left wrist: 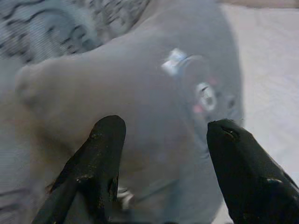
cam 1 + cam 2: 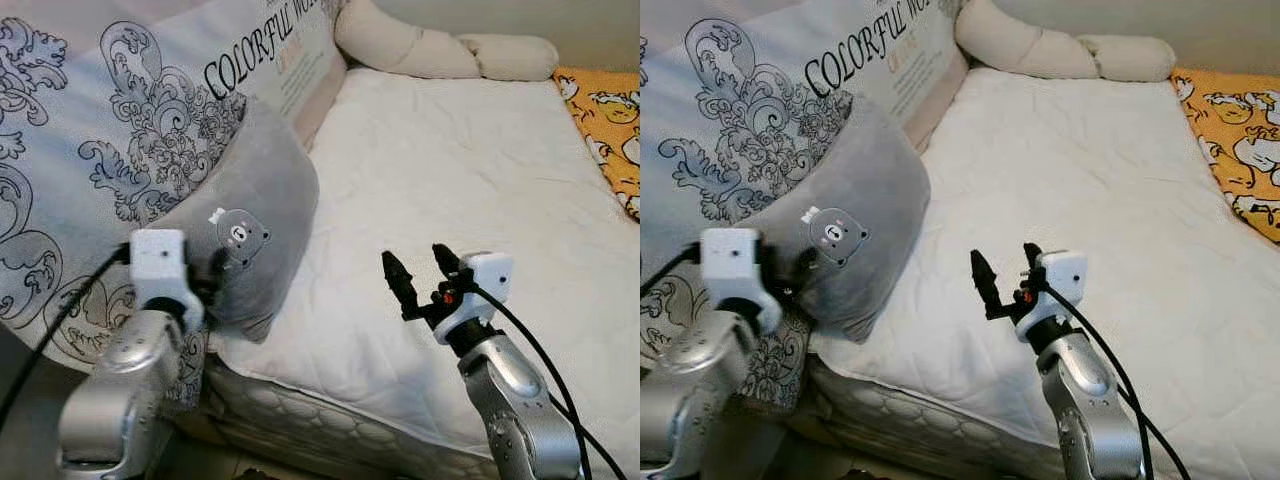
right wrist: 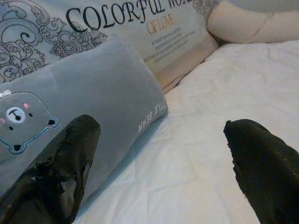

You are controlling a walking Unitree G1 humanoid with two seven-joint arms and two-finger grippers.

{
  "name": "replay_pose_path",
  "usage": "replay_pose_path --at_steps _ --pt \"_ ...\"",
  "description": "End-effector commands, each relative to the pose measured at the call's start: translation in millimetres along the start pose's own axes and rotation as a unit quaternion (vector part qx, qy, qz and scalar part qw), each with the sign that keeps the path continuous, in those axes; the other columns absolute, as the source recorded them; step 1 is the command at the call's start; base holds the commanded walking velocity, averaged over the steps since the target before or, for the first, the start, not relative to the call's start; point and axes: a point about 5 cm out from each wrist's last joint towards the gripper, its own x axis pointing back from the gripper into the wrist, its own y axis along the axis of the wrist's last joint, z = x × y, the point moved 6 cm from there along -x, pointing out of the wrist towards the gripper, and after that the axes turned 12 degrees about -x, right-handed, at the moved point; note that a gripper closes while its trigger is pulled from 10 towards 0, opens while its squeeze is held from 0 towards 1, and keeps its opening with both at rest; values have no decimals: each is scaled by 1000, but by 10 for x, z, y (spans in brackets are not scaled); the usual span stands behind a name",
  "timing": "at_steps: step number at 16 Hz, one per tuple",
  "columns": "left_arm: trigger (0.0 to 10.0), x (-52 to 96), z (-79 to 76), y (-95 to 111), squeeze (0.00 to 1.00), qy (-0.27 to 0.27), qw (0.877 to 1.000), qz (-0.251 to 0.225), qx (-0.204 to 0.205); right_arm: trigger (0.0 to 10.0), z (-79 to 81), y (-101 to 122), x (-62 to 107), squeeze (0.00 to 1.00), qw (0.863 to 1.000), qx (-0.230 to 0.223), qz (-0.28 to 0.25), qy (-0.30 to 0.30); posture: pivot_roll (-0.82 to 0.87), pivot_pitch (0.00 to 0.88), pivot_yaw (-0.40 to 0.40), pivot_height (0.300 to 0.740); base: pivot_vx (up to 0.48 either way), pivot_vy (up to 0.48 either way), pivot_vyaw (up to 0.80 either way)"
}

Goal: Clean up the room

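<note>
The left gripper (image 1: 161, 140), fingers apart, is right up against the grey bear-patch pillow (image 2: 250, 215) at the mattress's (image 2: 460, 200) near left edge; the right gripper (image 2: 422, 270), fingers spread, hovers above the mattress's near edge; beige bolsters (image 2: 440, 45) line the far edge

A bear pillow (image 2: 245, 235) lies at the bed's (image 2: 470, 200) left edge, leaning against the printed bumper (image 2: 90, 150) that stands along that side. A padded roll (image 2: 440, 50) runs across the far end of the bed. A patterned blanket (image 2: 605, 125) lies on the bed's far right. The left end effector (image 1: 163, 154) is just before the pillow; the right end effector (image 2: 420, 270) hangs over the mattress, to the pillow's right.
</note>
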Motion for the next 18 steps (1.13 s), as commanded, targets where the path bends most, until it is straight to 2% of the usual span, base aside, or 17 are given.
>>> replay_pose_path --at_steps 1,4,6,8,9,11,13,14,16,17,18 --pt "10000 31 25 70 0 2 1000 -15 8 10000 13 51 -5 0 1000 -1 -7 -3 -59 0 33 740 0 0 -800" --pt "10000 90 7 125 0 -3 999 -44 3 10000 -10 62 -1 0 1000 14 -11 -12 -61 0 35 740 0 0 -800" --pt "10000 130 -44 144 0 -13 999 -52 5 10000 -56 88 -8 0 1000 11 -12 -25 -62 3 32 740 0 0 0" --pt "10000 116 -63 83 0 -13 999 -35 14 10000 -151 49 -1 0 998 16 8 -52 -63 6 29 740 0 -358 0" --pt "10000 126 -114 34 0 -28 999 -23 19 10000 -207 33 -3 0 997 35 18 -62 -60 6 21 740 0 -446 0" --pt "10000 127 -92 31 0 -13 999 -31 -13 10000 -242 64 -1 0 997 39 15 -70 -58 2 13 740 0 -339 0" --pt "10000 127 -79 -2 0 -6 999 -31 -18 10000 -234 64 -5 0 997 50 21 -61 -65 0 9 740 0 -319 0" --pt "10000 127 -68 -6 0 -3 999 -32 -24 10000 -216 57 -8 0 998 37 24 -54 -67 0 10 740 0 -319 0" --pt "10000 119 -9 -93 0 20 999 -21 -38 10000 -258 120 -16 0 996 39 10 -78 -81 1 16 740 0 -403 0" --pt "10000 114 -8 -105 0 21 999 -19 -38 10000 -299 171 -21 0 993 64 -6 -96 -88 6 20 740 0 -428 0" --pt "10000 107 -11 -115 0 22 999 -17 -42 10000 -320 153 -28 0 992 73 3 -99 -81 7 20 740 0 -428 0"
